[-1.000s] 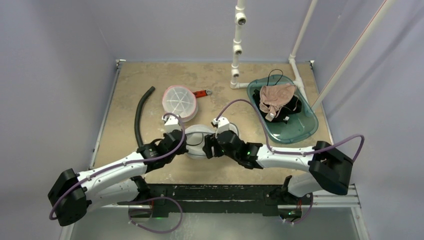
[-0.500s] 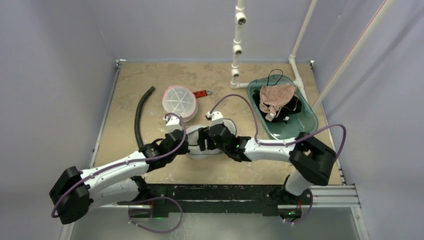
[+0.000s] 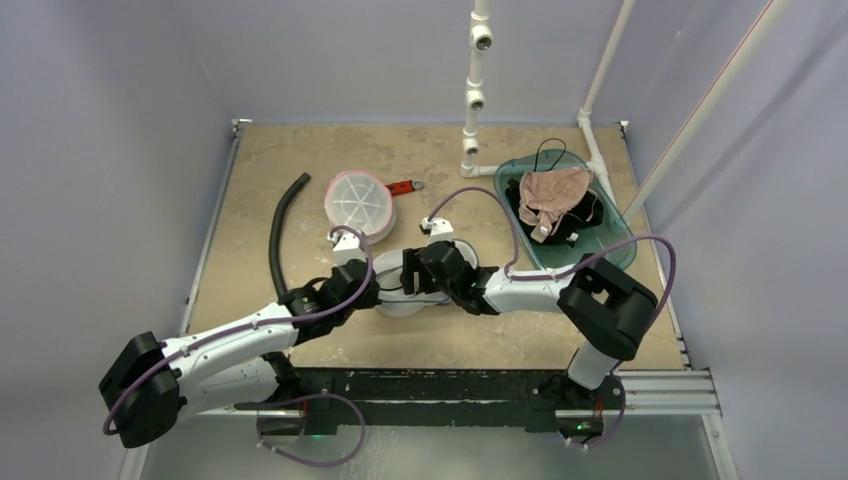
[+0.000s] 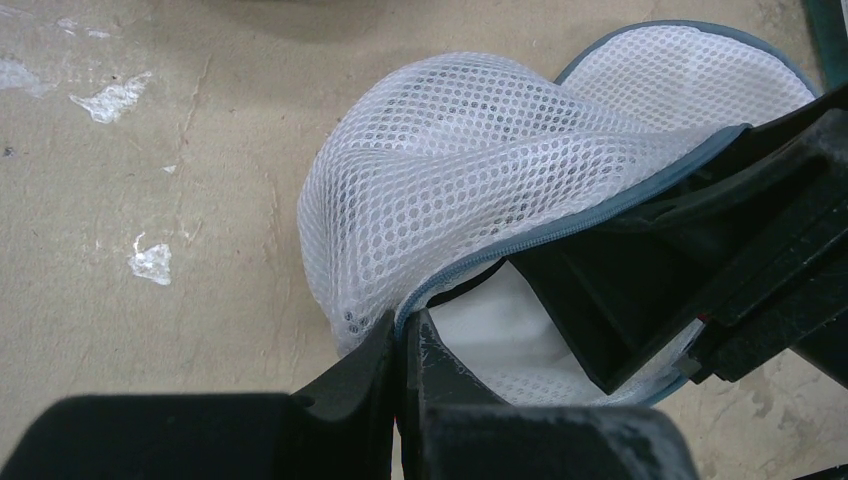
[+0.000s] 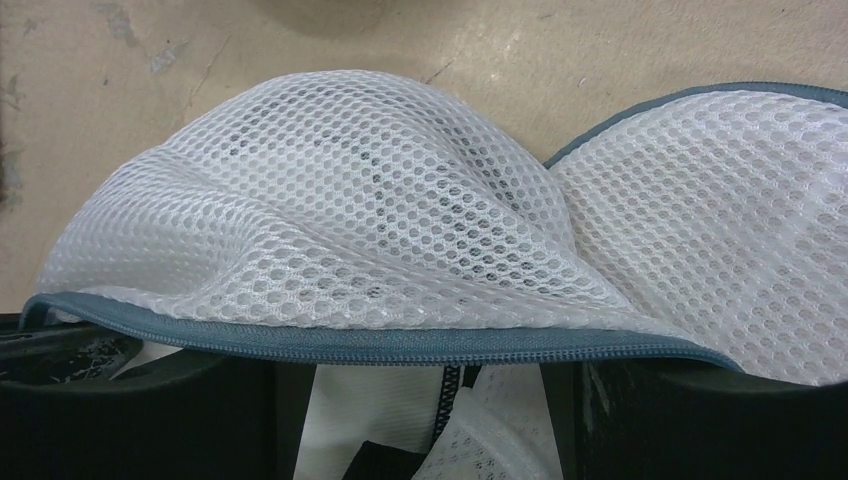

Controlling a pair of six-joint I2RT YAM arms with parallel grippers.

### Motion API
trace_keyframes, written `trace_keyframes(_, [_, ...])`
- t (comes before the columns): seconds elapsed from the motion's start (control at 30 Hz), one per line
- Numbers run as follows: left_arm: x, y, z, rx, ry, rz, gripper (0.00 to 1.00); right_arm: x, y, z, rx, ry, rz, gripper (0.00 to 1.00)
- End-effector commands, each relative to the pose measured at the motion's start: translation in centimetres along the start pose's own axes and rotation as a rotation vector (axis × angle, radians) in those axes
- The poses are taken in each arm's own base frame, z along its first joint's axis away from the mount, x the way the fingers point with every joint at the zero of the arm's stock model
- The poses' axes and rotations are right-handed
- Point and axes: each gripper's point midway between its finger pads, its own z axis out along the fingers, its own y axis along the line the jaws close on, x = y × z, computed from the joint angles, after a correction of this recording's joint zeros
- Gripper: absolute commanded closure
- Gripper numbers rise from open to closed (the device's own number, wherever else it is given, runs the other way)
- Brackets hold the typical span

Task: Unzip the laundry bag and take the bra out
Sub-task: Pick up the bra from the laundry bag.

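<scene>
Left claw pinching mesh laundry bag edge, right claw inside opening

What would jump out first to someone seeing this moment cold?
Both arms meet in the middle over a grey-zippered white mesh laundry bag. The left fingers pinch its zipper edge, while the right fingers reach, spread, into the gaping opening. At the back right, a teal plastic tub holds beige and black garments.

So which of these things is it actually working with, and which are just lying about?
In use: mesh laundry bag, left gripper pinching its zip edge, right gripper reaching into the opening.
Lying about: second round mesh bag, black hose, green tub of clothes, white pipes.
</scene>
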Motion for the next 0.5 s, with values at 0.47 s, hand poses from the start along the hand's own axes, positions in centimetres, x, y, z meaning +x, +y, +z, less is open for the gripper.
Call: trace_keyframes(0.47, [2.3, 0.3, 1.1, 0.008, 0.048, -0.015, 1.0, 0.0, 2.9, -0.3, -0.165, 0.016, 0.064, 0.54])
